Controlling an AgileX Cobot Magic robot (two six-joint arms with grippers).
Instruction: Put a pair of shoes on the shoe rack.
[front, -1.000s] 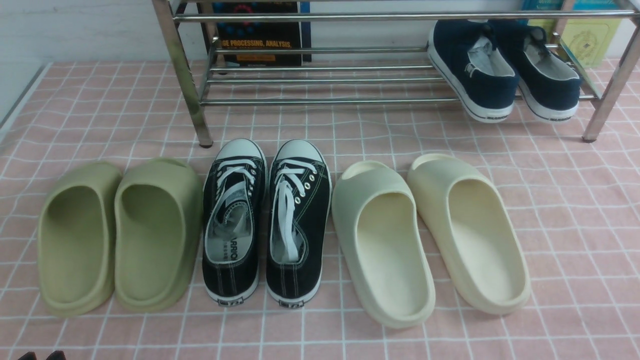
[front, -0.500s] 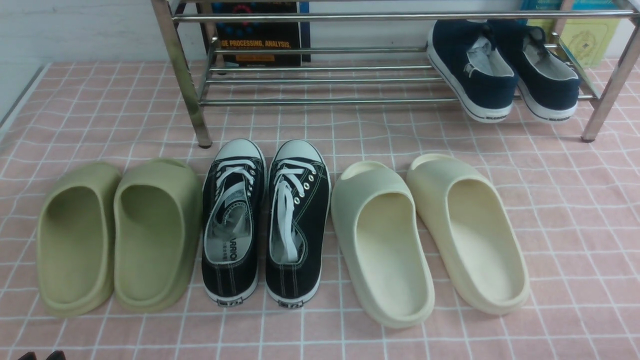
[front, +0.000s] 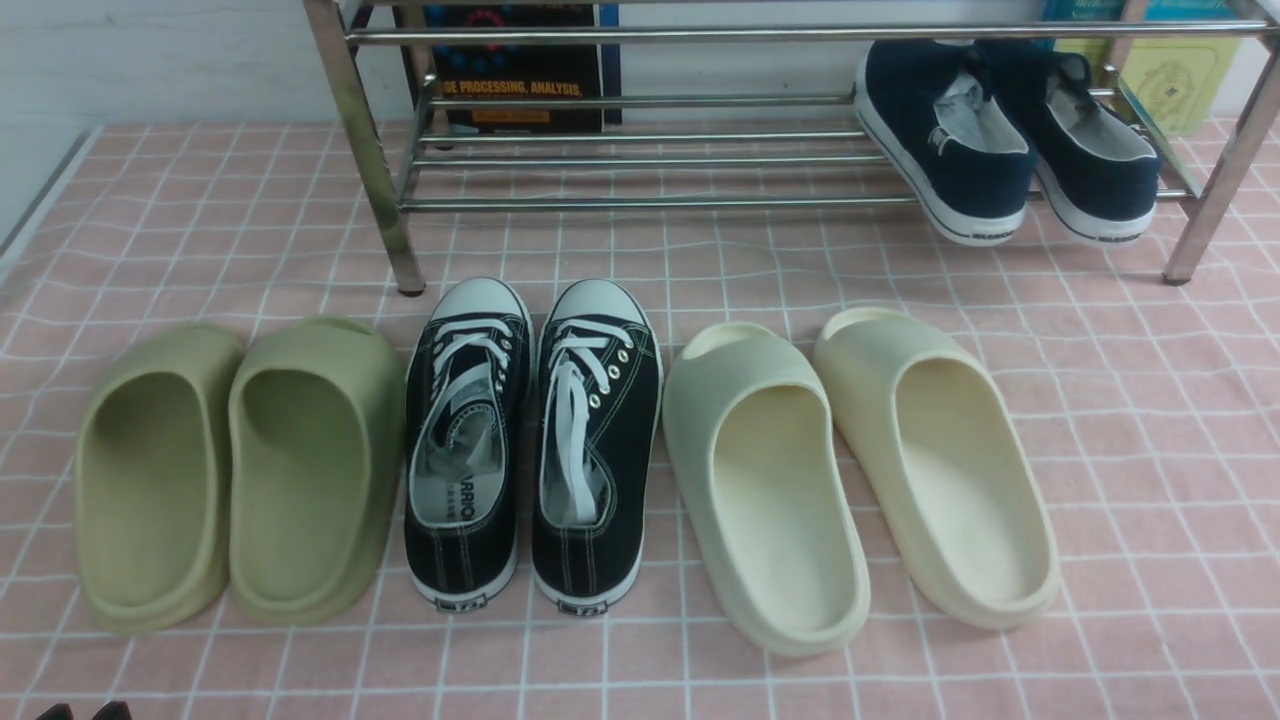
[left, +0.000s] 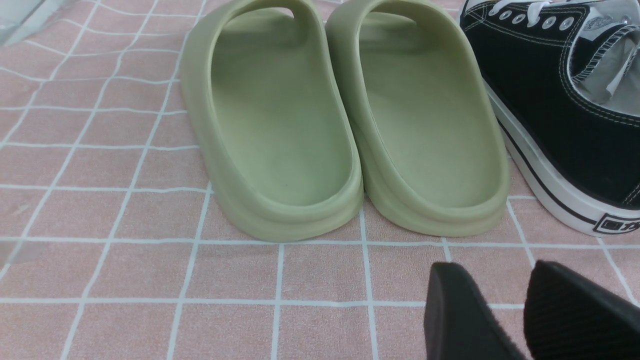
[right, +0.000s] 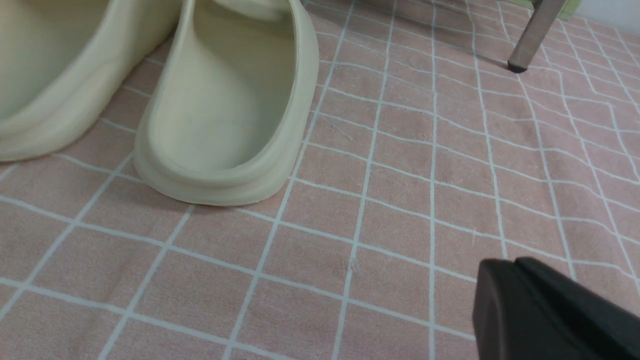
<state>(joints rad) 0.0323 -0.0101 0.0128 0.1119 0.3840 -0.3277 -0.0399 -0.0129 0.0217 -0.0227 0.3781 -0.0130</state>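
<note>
My left gripper hangs just above the pink checked cloth, its two black fingers parted by a narrow gap and holding nothing. Past my fingertips stand two green foam slides, side by side and touching along their inner walls, heels toward me. Just beside them, close to the nearer slide, sits a black lace-up sneaker with a white sole, its heel also toward me. A white grid runs across the cloth.
</note>
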